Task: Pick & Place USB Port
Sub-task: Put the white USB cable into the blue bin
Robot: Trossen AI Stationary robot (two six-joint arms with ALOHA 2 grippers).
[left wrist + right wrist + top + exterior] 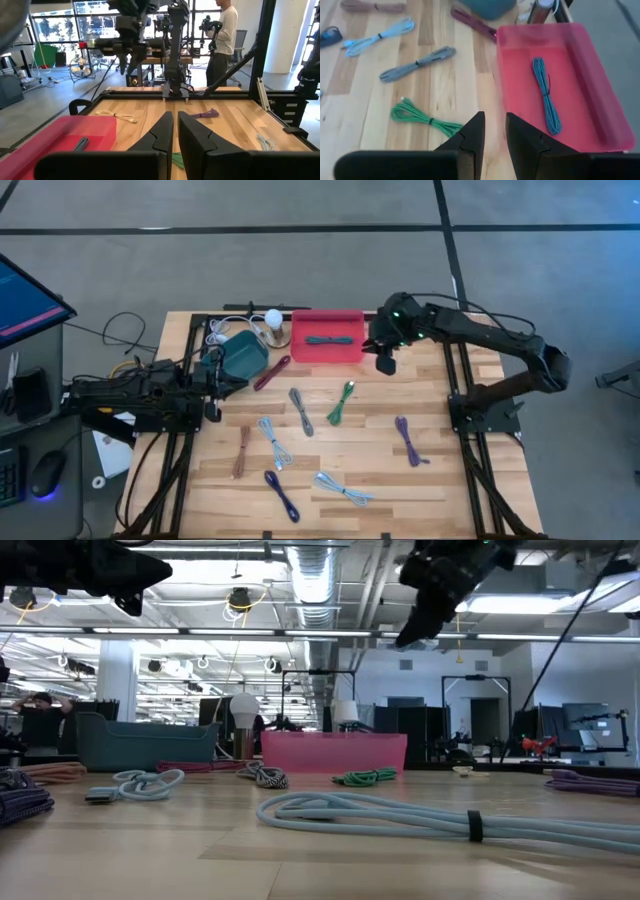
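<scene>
Right gripper [492, 131] is hovering beside the pink bin [600, 85], jaws slightly parted, empty; I'm reading no labels. Teal cable [544, 95] is lying lengthwise inside it. Left gripper [175, 131], nearly closed, is holding nothing.

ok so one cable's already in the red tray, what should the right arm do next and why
Probably swing the right gripper down toward the green cable. It hangs empty above the table beside the red tray, whose teal cable already lies inside, and the green one lies closest.
</scene>
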